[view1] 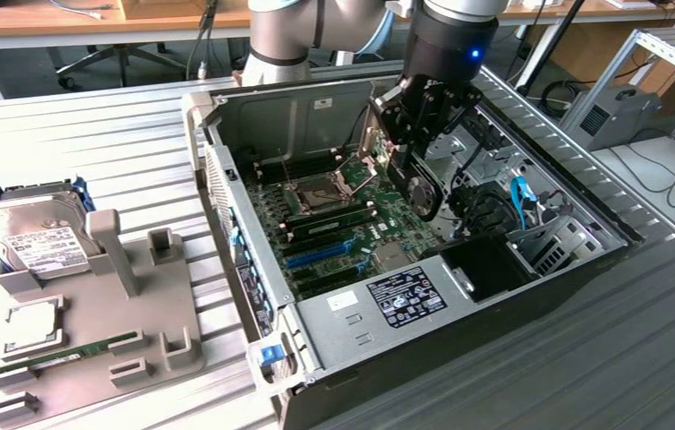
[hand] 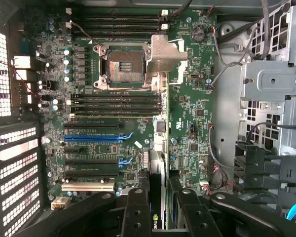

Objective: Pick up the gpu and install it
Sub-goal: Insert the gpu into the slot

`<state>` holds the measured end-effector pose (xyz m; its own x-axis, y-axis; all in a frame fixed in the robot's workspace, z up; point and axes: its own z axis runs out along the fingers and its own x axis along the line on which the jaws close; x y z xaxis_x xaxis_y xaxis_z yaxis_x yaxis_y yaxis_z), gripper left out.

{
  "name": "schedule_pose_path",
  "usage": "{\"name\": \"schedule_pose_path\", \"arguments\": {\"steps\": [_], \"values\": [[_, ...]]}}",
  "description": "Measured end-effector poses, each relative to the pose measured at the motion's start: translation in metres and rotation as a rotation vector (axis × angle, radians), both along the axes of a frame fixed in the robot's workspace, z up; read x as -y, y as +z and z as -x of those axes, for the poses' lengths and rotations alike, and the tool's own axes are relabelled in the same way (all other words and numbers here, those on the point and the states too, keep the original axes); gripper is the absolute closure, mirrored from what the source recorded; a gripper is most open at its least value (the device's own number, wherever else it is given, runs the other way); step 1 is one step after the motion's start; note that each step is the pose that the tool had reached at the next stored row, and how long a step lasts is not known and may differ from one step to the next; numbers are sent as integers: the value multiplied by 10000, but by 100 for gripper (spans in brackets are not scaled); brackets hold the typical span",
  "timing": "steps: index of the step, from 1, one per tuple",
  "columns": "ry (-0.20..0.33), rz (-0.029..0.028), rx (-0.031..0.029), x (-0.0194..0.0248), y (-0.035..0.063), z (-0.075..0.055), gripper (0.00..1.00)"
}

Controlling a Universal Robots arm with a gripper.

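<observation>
Slatted metal surface [view1: 98,143] carries an open computer case [view1: 350,358]. Inside it, the tool [view1: 415,154] is clamped on the gpu [view1: 422,193], held on edge over the green motherboard [view1: 337,224]. Well apart, at the exterior view's left, a gray tray [view1: 134,309] holds a hard drive [view1: 33,237].

The silver-grey jointed robot arm [view1: 280,36] rises at the far side of the scene. Its black cylindrical wrist section [view1: 451,40], with a small blue light lit on it, points steeply downward. Below it hangs the black two-fingered pincer [view1: 415,152], tilted slightly toward the exterior view's left. In the wrist view its black fingers [hand: 137,210] are clamped from both sides on the gpu [hand: 158,200], a thin flat black card held on edge.
</observation>
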<state>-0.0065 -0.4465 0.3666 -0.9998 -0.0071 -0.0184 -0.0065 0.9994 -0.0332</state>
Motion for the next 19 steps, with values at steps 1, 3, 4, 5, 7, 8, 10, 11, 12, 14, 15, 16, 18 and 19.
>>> {"name": "schedule_pose_path", "arguments": {"steps": [1,3,4,5,7,8,10,11,12,14,15,16,18,19], "values": [[0,0,0,0,0,0,74],[9,-1,0,-2,0,0,74],[32,0,0,-4,0,-1,74],[61,-1,0,-4,0,0,74],[122,-1,0,-5,0,0,74],[159,0,0,-5,0,0,74],[218,1,0,-5,0,0,74],[268,0,0,-5,0,0,74],[318,0,0,-5,0,0,74],[469,1,0,-5,0,0,74],[535,1,0,-5,0,0,74],[602,1,0,-5,0,0,74],[741,0,-1,-5,0,0,74],[814,0,0,-5,0,0,74]]}}
